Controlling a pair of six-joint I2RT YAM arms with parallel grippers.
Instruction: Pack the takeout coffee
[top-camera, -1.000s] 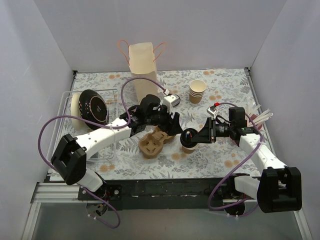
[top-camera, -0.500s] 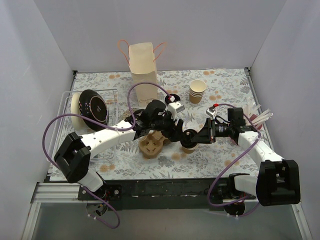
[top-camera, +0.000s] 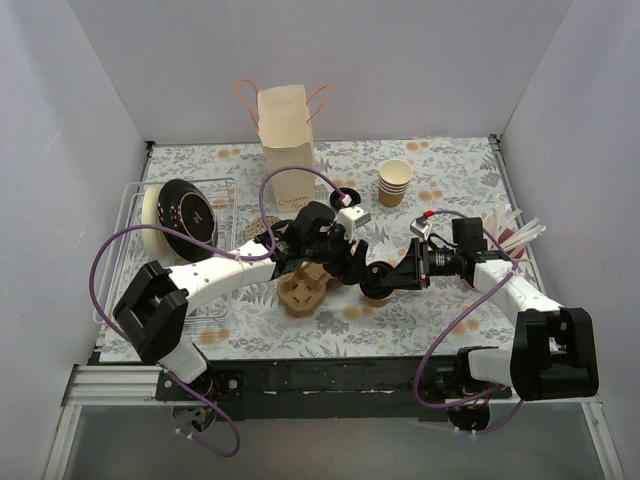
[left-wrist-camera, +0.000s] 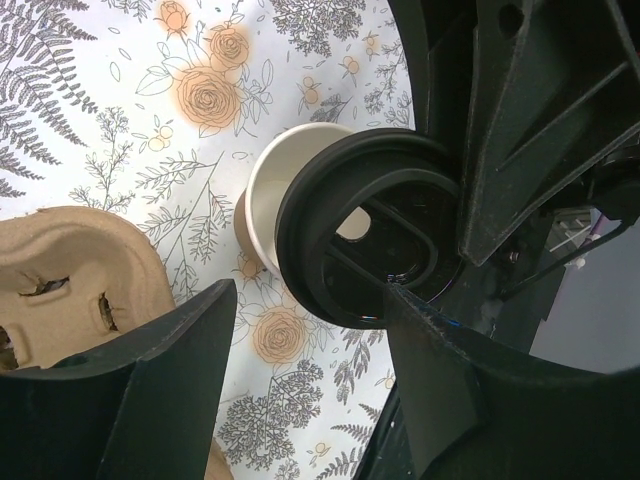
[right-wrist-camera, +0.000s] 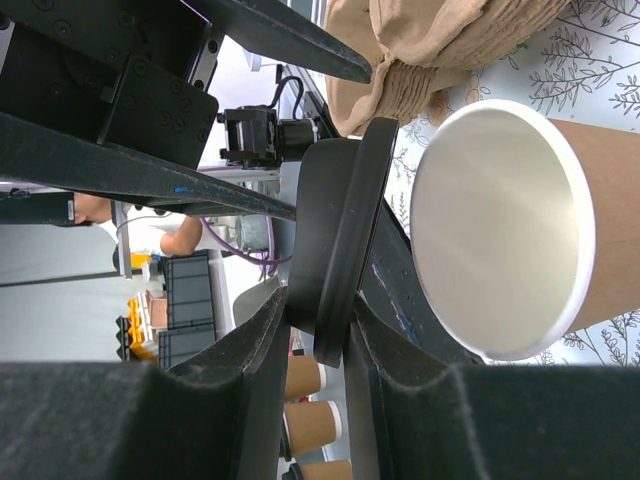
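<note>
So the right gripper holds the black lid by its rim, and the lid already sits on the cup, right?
The right gripper does hold the black lid by its rim, but the lid is off the cup: the right wrist view shows the cup's mouth open beside it.

The cream-tan paper cup (left-wrist-camera: 290, 175) is standing upright on the flowered surface (left-wrist-camera: 120, 130), its mouth uncovered and its white inside showing. Its round black lid (left-wrist-camera: 310, 230) is hanging off the cup, tilted on edge just beside the rim, the right claw (right-wrist-camera: 318, 330) pinching its edge.
</note>
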